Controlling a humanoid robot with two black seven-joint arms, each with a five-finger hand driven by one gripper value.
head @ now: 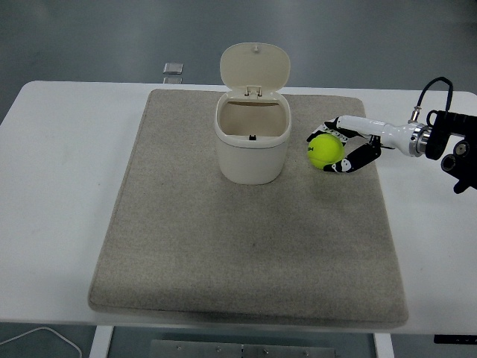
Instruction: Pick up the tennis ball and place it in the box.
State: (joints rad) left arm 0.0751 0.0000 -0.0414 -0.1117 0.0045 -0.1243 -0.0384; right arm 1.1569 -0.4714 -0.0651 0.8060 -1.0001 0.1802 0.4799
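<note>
Right hand (344, 149) grips the tennis ball (326, 150), fingers (356, 162) curled closely around it.
Just left of the fingers stands the open box (252, 145), lid up, a small dark spot inside; open grey mat (246, 246) spreads below toward the table (56, 224) near edge.

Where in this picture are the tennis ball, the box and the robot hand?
tennis ball (326, 150): head view, middle of its yellow face.
box (252, 158): head view, front wall under the open lid.
right robot hand (343, 147): head view, curled around the ball.
</note>
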